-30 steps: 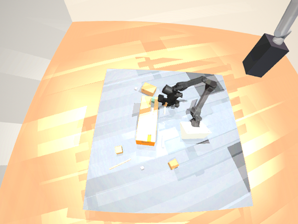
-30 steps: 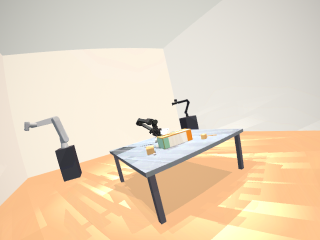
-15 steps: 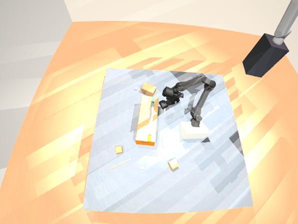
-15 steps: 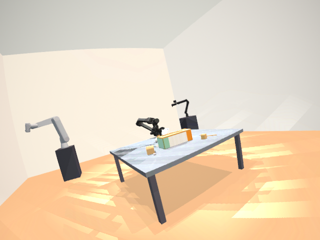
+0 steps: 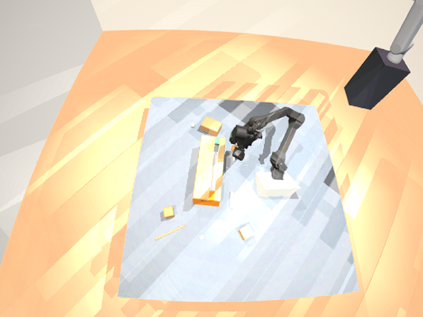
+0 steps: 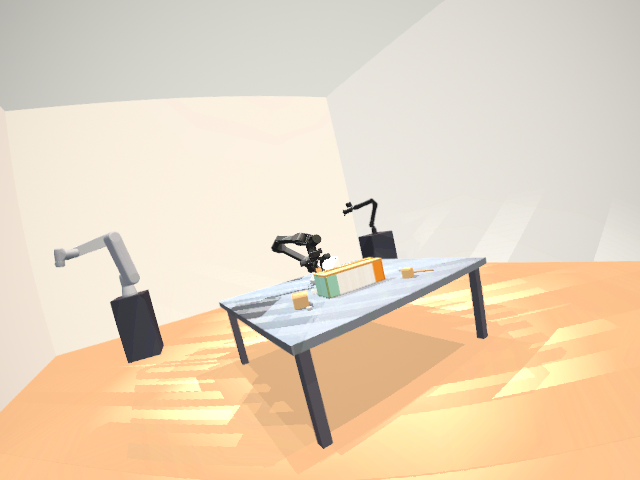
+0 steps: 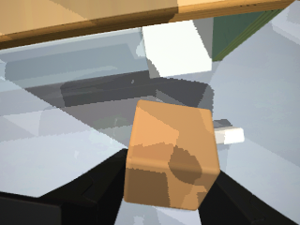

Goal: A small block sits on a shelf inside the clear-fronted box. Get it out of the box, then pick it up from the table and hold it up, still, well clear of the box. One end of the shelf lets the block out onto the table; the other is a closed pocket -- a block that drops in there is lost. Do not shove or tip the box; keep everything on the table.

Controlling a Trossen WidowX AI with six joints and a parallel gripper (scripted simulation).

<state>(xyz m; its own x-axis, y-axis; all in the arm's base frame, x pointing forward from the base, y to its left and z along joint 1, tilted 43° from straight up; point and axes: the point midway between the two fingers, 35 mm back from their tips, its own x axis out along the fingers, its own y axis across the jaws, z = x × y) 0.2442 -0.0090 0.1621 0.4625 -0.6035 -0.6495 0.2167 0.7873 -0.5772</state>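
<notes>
The long box [image 5: 205, 164] [image 6: 356, 277] [image 7: 94, 14] stands upright, with a green end [image 6: 325, 285] and an orange end [image 6: 378, 269]. My gripper [image 5: 235, 150] [image 7: 163, 161] is shut on a small orange block [image 7: 175, 136] [image 5: 234, 147] [image 6: 318, 270]. The block is outside the box, in front of its long side near the green end. It appears raised above the table; its exact height is hard to tell. The far finger faces are hidden by the block. A white piece [image 7: 178, 49] shows below the box's top edge in the wrist view.
A tan block [image 5: 210, 126] [image 6: 299, 300] lies beyond the green end. Two tan cubes [image 5: 168, 211] [image 5: 245, 232], a stick [image 5: 170, 231] and a white bit [image 5: 202, 237] lie toward the orange end. A pale bar [image 5: 231, 200] lies beside the box. The arm's white base [image 5: 276, 185] is opposite.
</notes>
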